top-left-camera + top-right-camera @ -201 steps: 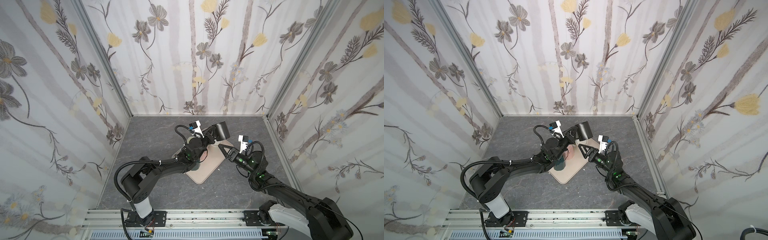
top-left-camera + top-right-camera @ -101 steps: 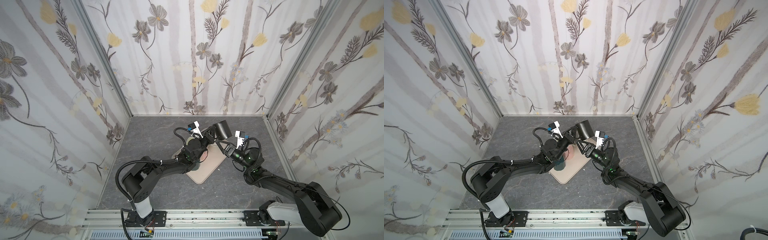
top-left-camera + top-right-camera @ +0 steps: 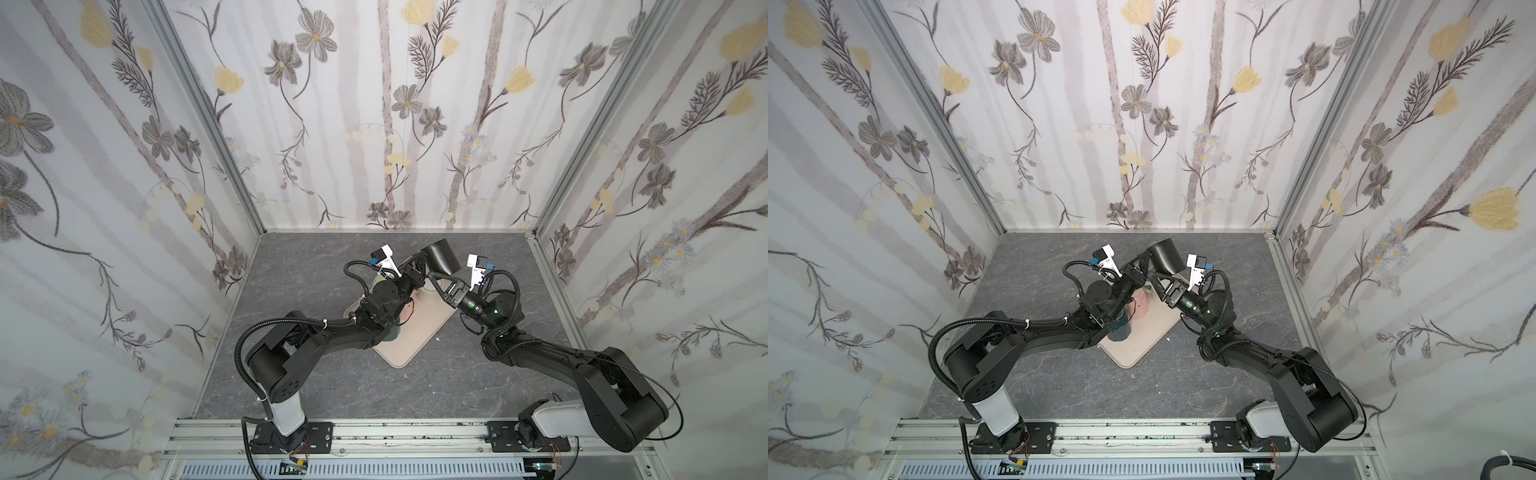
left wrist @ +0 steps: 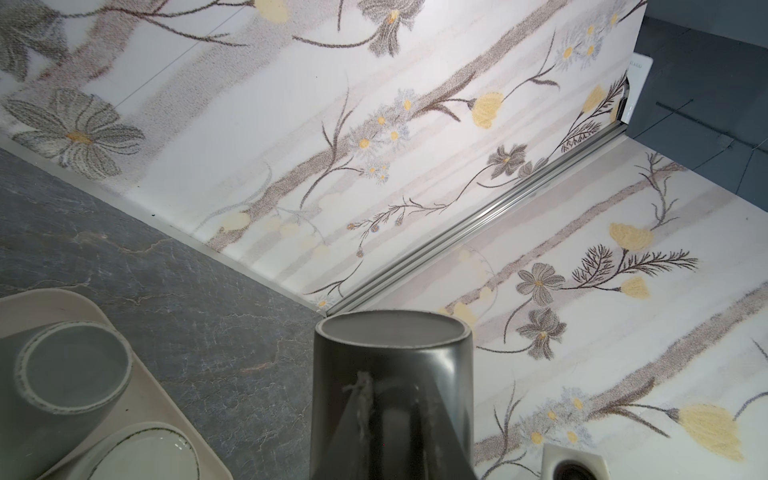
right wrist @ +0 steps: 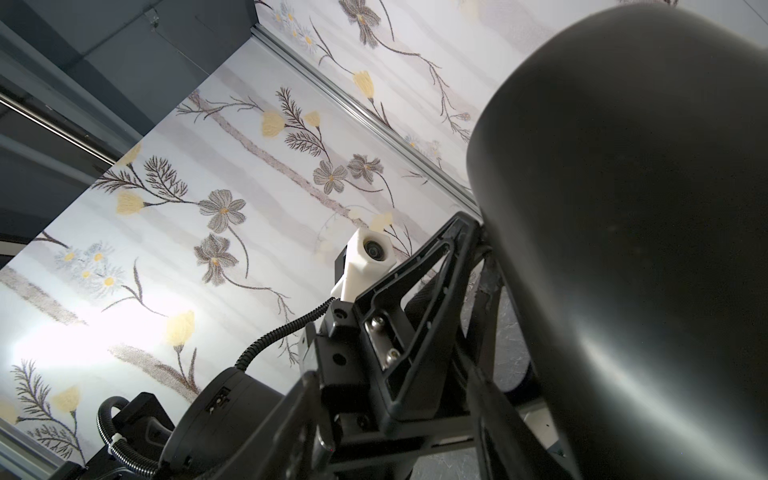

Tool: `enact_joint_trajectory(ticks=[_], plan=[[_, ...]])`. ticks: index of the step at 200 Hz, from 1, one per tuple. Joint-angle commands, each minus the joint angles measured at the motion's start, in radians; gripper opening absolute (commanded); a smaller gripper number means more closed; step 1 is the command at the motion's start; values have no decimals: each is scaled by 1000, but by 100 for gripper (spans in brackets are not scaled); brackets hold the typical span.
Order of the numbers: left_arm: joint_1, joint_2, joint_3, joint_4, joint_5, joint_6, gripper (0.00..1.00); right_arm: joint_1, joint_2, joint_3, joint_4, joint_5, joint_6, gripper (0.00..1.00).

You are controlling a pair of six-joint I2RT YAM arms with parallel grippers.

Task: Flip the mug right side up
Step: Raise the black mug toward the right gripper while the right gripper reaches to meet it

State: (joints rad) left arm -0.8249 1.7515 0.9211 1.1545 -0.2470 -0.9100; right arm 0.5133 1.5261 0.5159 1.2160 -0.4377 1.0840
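The black mug (image 3: 439, 256) (image 3: 1165, 257) is up in the air, tilted, over the far end of the tray and clear of it. In the left wrist view the end of the mug (image 4: 392, 374) that points away from the camera is flat, grey and ringed by a thin rim. It looks like the base, and it faces the far right corner of the walls.

The left gripper (image 3: 420, 264) (image 3: 1144, 262) is clenched on the mug from the left. Which part of the mug it pinches is hidden.

The right gripper (image 3: 438, 277) (image 3: 1158, 279) reaches in from the right, right up against the near, lower end of the mug. One finger (image 3: 441, 279) shows just beneath that end. I cannot tell whether its jaws are closed on the mug or only stand beside it. In the right wrist view the mug (image 5: 623, 208) fills the right side of the frame, very close.

Under both grippers a beige tray (image 3: 419, 332) lies at an angle on the grey stone-patterned table (image 3: 311, 270). A grey cup (image 4: 70, 374) and a pale cup (image 4: 145, 453) stand on it. In a top view a teal cup (image 3: 1119, 330) and a pink cup (image 3: 1142, 307) show on the tray, partly hidden by the left arm. Flowered walls (image 3: 374, 104) close the table in on three sides.
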Motion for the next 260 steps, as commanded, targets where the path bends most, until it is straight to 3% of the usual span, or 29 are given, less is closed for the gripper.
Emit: enact_joint_trajectory(ticks=[1,81,128,196,260], plan=[[12,-7,22,151,31,-15,0,-1,-14,-3,10,34,2,59],[38,18,65,179,40,-54,0,3,-44,7,-56,38,-30,59],[40,52,64,234,60,-156,0,2,-30,13,-39,43,-30,59],[40,25,52,231,73,-138,0,-16,-16,22,-45,48,-30,58],[21,58,66,254,109,-216,0,-19,-20,44,-44,76,-54,59]])
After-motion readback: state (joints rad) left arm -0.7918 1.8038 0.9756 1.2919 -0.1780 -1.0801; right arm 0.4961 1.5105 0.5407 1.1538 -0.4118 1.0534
